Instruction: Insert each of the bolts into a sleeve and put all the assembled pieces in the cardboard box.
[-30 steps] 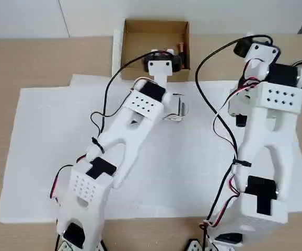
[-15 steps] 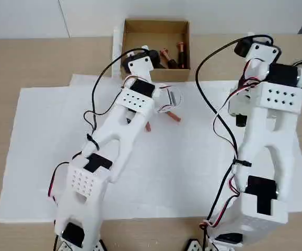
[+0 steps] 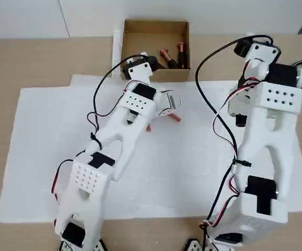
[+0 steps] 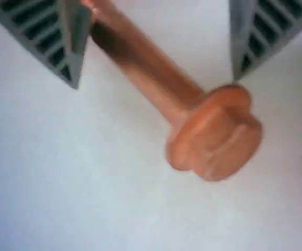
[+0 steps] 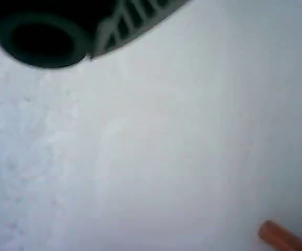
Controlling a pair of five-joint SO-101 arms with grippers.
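Copper-coloured flanged bolt (image 4: 208, 133) lies on the white foam sheet (image 3: 46, 157) inside the spread left gripper (image 4: 156, 78), near the brown cardboard box (image 3: 156, 22); pick-up apparently in hand, so next close squarely on the shank.

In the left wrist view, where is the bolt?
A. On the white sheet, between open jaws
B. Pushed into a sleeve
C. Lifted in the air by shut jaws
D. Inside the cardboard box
A: the bolt lies on the white sheet, and the jaws of the left gripper stand open on either side of its shank.
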